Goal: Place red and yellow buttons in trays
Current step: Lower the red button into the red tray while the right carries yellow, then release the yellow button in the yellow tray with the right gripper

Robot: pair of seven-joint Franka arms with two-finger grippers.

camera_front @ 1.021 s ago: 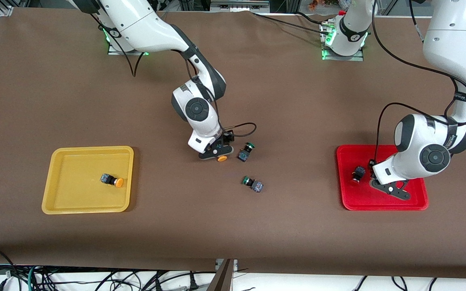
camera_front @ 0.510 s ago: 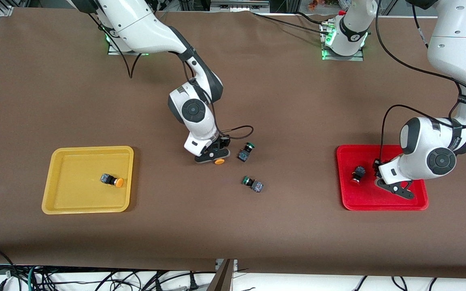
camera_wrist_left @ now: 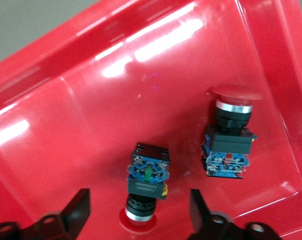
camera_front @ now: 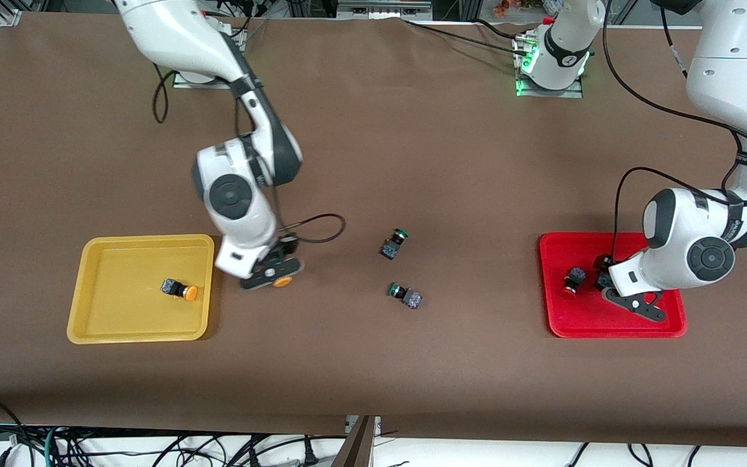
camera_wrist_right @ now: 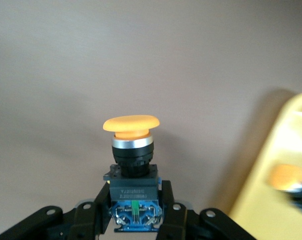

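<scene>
- Brown table surface [camera_front: 412, 130], both arm bases along its robot edge; landmark for all places is the yellow tray [camera_front: 140, 288], at the right arm's end.
- Right gripper [camera_front: 272, 274] is up over bare table just beside the yellow tray's rim, clamped on a yellow button [camera_wrist_right: 132, 150]. Fingers [camera_wrist_right: 93, 210] pinch the dark body; long axis lies level across the gripper, orange cap [camera_front: 283, 281] out to the side.
- Second yellow button [camera_front: 179, 289] lies on its side inside the yellow tray, cap toward the held one.
- Red tray [camera_front: 613, 324] is well apart from the yellow tray, at the left arm's end. Left gripper [camera_front: 629, 303] hangs over it, fingers [camera_wrist_left: 73, 212] spread apart, gripping nothing.
- Two red buttons in the red tray, both on their sides: one [camera_wrist_left: 229, 135] by the rim, the other [camera_wrist_left: 147, 180] between the spread fingers. Their long axes are roughly parallel, caps pointing opposite ways.
- Two green-capped switches [camera_front: 393, 244] [camera_front: 406, 296] lie on the table between the trays, off the gap from the held button to the yellow tray.
- View split: front view shows one red button [camera_front: 572, 280] clearly, the other mostly hidden by the left arm; left wrist view shows both. Right wrist view catches only the yellow tray's corner [camera_wrist_right: 275, 170].
</scene>
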